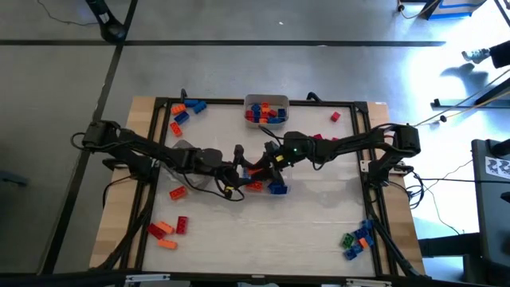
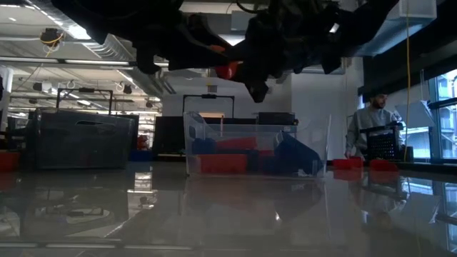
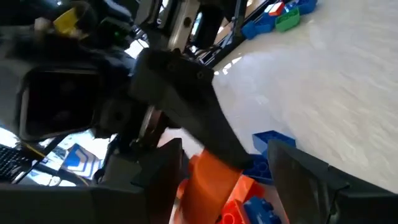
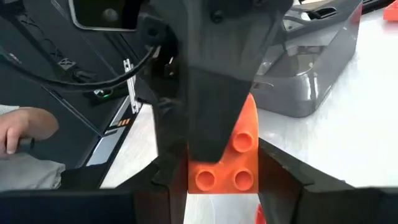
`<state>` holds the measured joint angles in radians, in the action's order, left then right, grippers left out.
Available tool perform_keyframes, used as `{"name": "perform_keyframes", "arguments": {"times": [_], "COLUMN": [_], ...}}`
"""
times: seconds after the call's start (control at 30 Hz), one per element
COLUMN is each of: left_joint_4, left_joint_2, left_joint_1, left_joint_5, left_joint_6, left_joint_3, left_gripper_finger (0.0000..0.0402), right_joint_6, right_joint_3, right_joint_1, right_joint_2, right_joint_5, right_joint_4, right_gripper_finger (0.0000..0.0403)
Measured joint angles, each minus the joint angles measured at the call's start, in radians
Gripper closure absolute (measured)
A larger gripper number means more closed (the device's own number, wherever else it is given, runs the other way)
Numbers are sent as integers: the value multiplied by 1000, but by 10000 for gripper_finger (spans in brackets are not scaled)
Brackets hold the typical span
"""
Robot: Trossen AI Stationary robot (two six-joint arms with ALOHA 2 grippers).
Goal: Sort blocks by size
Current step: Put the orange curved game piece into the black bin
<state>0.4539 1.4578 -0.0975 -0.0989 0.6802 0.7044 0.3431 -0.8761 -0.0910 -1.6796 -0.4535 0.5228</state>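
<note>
An orange block [image 1: 251,168] hangs above the middle of the table, where both arms meet. In the right wrist view its studded face [image 4: 233,163] sits between the fingers of my right gripper [image 4: 214,186], which is shut on it. My left gripper [image 3: 224,186] comes from the opposite side and is open around the same block [image 3: 211,180]. In the low view the block [image 2: 227,70] shows high above the tabletop, among the dark fingers. Under the grippers, red and blue blocks lie in a clear bin on the table. My left gripper has the orange block between its two fingers, one finger beside the block's edge [image 3: 194,182]. The right arm's finger hides the other side. The fingers come nearly level from the table's left. The block is lifted clear. My right gripper pinches the orange block by two opposite sides [image 4: 193,177], its fingers coming nearly level from the table's right. The studded face is turned toward the wrist camera, and a left finger [image 4: 211,99] covers its far part. The block is clear of the table.
A clear bin [image 1: 266,110] with red and blue blocks stands at the far edge. Block piles lie far left [image 1: 185,110], near left [image 1: 167,229] and near right [image 1: 358,239]. A lone red block [image 1: 335,116] and an orange one [image 1: 177,192] lie apart. A person [image 2: 371,125] stands beyond the table.
</note>
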Motion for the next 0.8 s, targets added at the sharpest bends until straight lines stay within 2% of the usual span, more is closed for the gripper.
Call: {"name": "perform_keyframes", "arguments": {"times": [0.23, 0.57, 0.67, 0.8], "left_joint_4": [-27, -45, -48, -49], "left_joint_2": [0, 0, 0, 0], "left_joint_1": [0, 1, -1, -4], "left_joint_5": [2, 1, 3, 1], "left_joint_6": [-1, 1, 6, -22], "left_joint_3": [1, 1, 0, 0], "left_gripper_finger": [192, 296, 316, 320], "right_joint_6": [4, 16, 42, 35], "right_joint_3": [-27, -27, -27, -27], "right_joint_1": [0, 2, 8, 5], "right_joint_2": [-21, -22, -22, -20], "right_joint_5": [-26, -46, -39, -44], "right_joint_4": [-3, -7, -6, -1], "right_gripper_finger": [256, 255, 241, 200]}}
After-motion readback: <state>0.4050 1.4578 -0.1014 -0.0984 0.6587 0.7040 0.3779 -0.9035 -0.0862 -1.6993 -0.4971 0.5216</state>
